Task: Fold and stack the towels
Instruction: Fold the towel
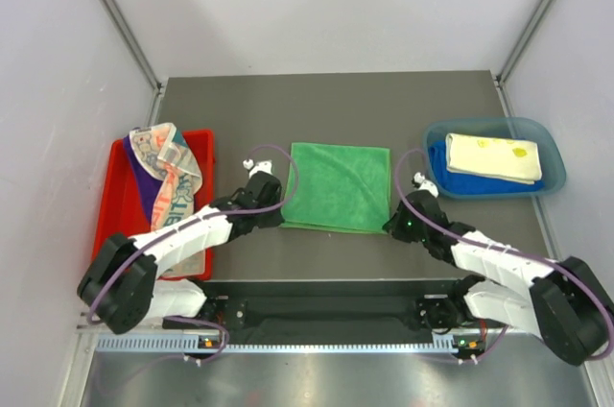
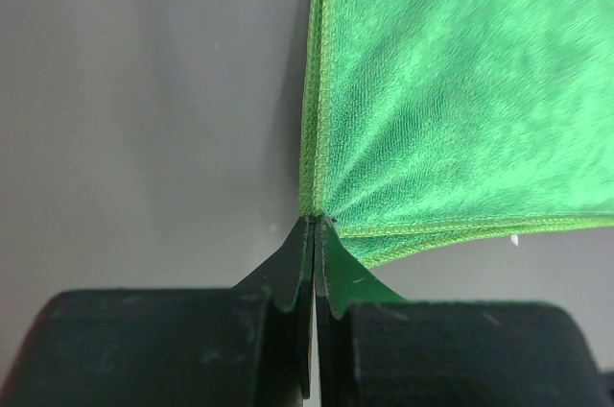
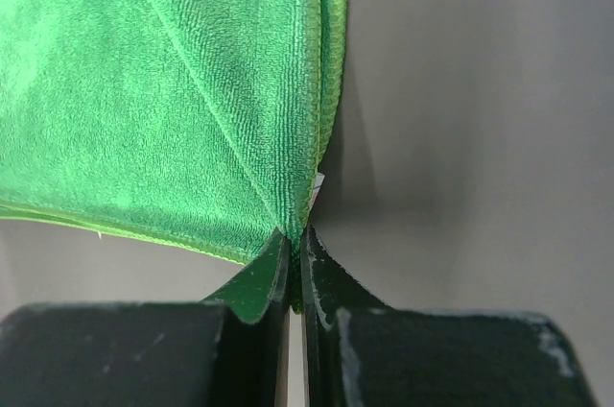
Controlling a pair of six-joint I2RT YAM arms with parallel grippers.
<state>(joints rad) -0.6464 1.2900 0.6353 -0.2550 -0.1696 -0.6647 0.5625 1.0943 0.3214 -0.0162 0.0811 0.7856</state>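
Observation:
A green towel lies folded in the middle of the table. My left gripper is shut on its near left corner. At the near right corner my right gripper is shut on the cloth as well. In both wrist views the fingertips pinch the doubled hem. A purple towel and a white one with orange lettering lie crumpled in the red tray. A pale yellow towel rests folded on a blue towel inside the blue bin.
The red tray stands at the left of the table beside my left arm. At the right stands the translucent blue bin, just beyond my right arm. Grey walls close in the table at the back and both sides.

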